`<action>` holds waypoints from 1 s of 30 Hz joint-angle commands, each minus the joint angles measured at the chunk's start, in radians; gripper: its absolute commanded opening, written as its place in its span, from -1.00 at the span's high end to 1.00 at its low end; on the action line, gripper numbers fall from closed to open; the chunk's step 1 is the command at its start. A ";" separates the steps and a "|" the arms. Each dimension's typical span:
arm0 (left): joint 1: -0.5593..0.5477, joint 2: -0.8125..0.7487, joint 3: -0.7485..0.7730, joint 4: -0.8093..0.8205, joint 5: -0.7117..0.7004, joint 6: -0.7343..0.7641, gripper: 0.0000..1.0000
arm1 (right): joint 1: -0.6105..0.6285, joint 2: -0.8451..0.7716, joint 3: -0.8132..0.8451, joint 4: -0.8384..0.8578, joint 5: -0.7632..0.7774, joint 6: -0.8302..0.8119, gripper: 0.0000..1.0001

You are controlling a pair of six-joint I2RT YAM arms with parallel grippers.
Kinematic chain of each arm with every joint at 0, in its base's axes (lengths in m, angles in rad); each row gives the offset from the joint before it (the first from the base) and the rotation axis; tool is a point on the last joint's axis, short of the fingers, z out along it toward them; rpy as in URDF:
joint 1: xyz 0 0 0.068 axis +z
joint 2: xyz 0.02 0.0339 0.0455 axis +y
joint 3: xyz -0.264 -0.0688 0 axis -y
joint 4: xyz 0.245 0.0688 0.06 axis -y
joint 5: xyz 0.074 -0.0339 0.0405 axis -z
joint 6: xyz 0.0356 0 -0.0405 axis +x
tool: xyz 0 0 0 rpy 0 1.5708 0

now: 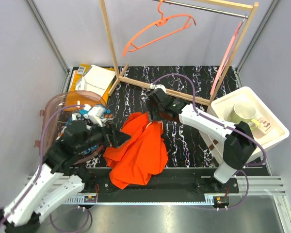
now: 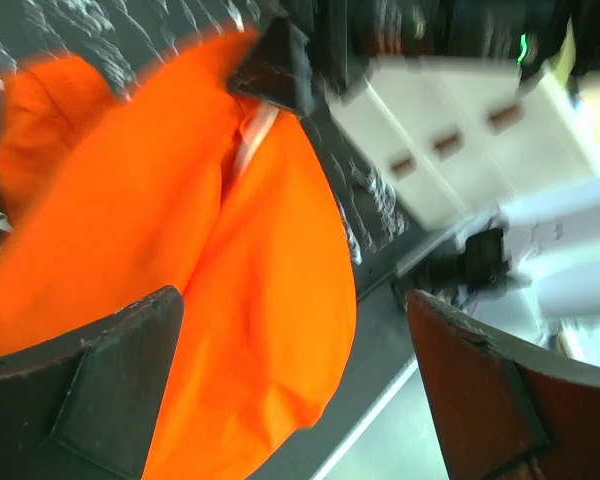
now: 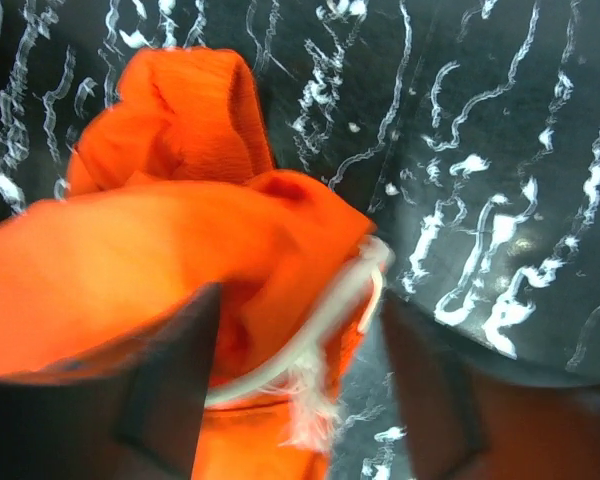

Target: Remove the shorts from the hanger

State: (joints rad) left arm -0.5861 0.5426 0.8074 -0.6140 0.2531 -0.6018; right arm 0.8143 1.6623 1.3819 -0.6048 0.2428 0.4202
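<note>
The plain orange shorts [image 1: 138, 150] lie crumpled on the black marbled mat [image 1: 184, 87], off any hanger. My right gripper [image 1: 153, 116] stands over their upper end, jaws open, with the waistband and white drawstring [image 3: 330, 310] between the fingers [image 3: 150, 400]. My left gripper [image 1: 118, 138] is at the shorts' left edge, jaws wide open, with orange cloth [image 2: 230, 300] lying beside its left finger [image 2: 90, 400]. The patterned shorts [image 1: 94, 114] lie bunched at the left, behind my left arm. An empty orange hanger [image 1: 157, 29] hangs on the rail.
A wooden clothes rack [image 1: 111, 43] stands at the back, with a pink hanger [image 1: 228, 53] on its right end. A clear pink basket [image 1: 58, 104] is at the left, and papers [image 1: 94, 80] lie behind it. A white bin [image 1: 276, 128] holding a cup [image 1: 243, 112] sits at the right.
</note>
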 commanded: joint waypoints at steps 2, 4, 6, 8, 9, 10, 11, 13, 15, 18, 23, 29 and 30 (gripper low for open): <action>-0.375 0.203 0.045 0.089 -0.312 0.099 -0.98 | -0.007 -0.104 0.040 -0.079 -0.060 0.029 -0.93; -0.438 0.300 0.081 0.085 -0.417 0.131 -0.98 | -0.007 -0.159 0.032 -0.098 -0.080 0.055 -1.00; -0.455 0.361 0.099 0.073 -0.439 0.146 -0.98 | -0.007 -0.196 0.029 -0.133 -0.094 0.066 -0.99; -0.457 0.439 0.111 0.072 -0.442 0.178 -0.98 | -0.009 -0.255 0.029 -0.171 -0.088 0.083 -0.99; -0.458 0.462 0.121 0.072 -0.445 0.189 -0.98 | -0.009 -0.297 0.028 -0.182 -0.088 0.086 -1.00; -0.459 0.502 0.124 0.072 -0.448 0.207 -0.98 | -0.007 -0.317 0.026 -0.190 -0.086 0.094 -0.99; -0.459 0.517 0.128 0.071 -0.471 0.215 -0.98 | -0.007 -0.337 0.026 -0.205 -0.079 0.094 -0.99; -0.457 0.557 0.145 0.056 -0.498 0.240 -0.98 | -0.007 -0.387 0.026 -0.220 -0.070 0.091 -0.99; -0.457 0.579 0.167 0.049 -0.535 0.260 -0.98 | -0.007 -0.421 0.026 -0.233 -0.054 0.089 -0.99; -0.443 0.635 0.194 0.053 -0.513 0.303 -0.98 | -0.007 -0.443 0.016 -0.233 -0.048 0.084 -1.00; -0.276 0.746 0.174 0.115 -0.260 0.316 -0.98 | -0.007 -0.443 -0.010 -0.214 -0.059 0.086 -1.00; -0.227 0.896 0.150 0.215 -0.077 0.307 -0.98 | -0.006 -0.481 -0.064 -0.179 -0.053 0.089 -1.00; -0.228 0.951 0.147 0.226 -0.069 0.303 -0.93 | -0.007 -0.490 -0.076 -0.176 -0.051 0.091 -0.99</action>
State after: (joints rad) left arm -0.8070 1.3911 0.9653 -0.4934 0.0254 -0.3103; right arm 0.8085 1.2163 1.3334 -0.8131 0.1738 0.5026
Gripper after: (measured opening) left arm 0.985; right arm 0.994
